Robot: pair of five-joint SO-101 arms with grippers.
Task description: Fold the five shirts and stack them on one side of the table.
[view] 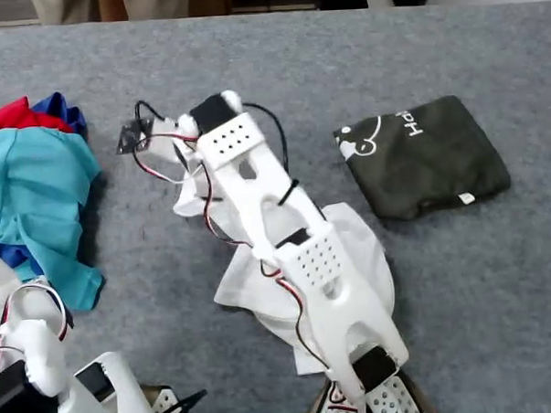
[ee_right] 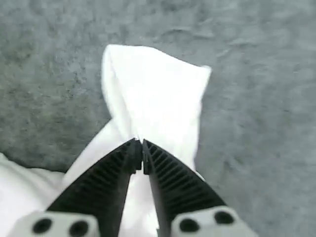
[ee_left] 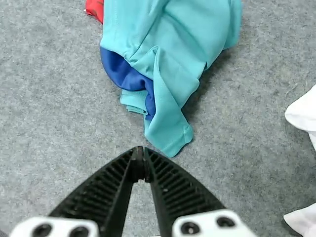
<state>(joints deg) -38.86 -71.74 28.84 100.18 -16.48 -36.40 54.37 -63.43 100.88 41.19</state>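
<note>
White shirt (view: 360, 248) lay crumpled mid-table on the grey table (view: 498, 279), under the right arm. The right gripper (ee_right: 138, 148) was clenched on a raised fold at the shirt's far left end. A black shirt (view: 424, 159) sat folded at the far right. The teal shirt (view: 37, 189), blue shirt (ee_left: 123, 71) and red shirt (view: 11, 116) were heaped at the left. The left gripper (ee_left: 139, 158) hung closed and empty over bare table beside the teal hem. Folding well probably meant carrying the pinched cloth low and straight across the body, landing its edge square without dragging the whole shirt.
</note>
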